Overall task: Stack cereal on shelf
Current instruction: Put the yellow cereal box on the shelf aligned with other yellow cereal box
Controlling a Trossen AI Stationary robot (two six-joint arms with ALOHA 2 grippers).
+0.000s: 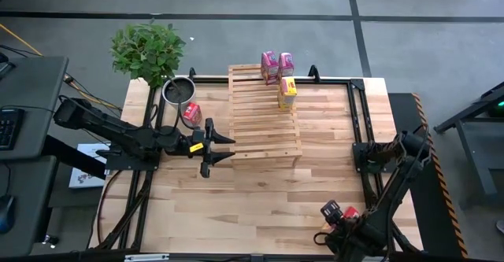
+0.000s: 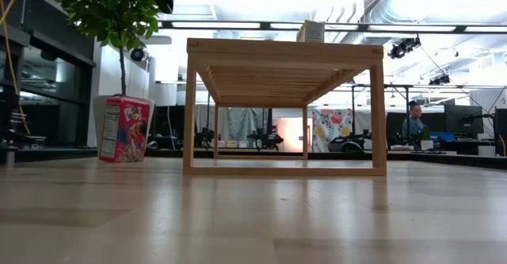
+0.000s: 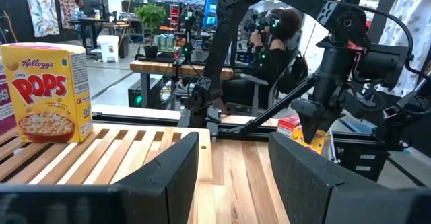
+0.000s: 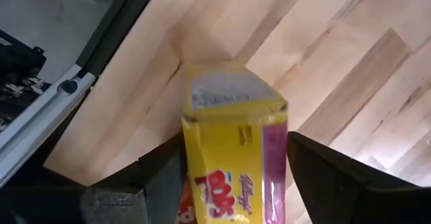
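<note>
A yellow cereal box (image 4: 234,150) sits between the closing right gripper (image 4: 232,177) jaws; the left gripper (image 3: 232,177) jaws stand open, empty.

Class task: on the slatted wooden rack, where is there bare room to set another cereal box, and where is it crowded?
The shelf is bare from its near edge to the yellow box; the far edge, with two pink boxes, is crowded.

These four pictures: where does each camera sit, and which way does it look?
High view: overhead, straight down on rack; both arms show.
Low view: tabletop height, level through the rack; no arm shows.
Left wrist view: behind the left tool, facing the right arm.
Right wrist view: looks down on the right tool closing on a yellow box.
Shared: high and left wrist views show the yellow box on the rack.
</note>
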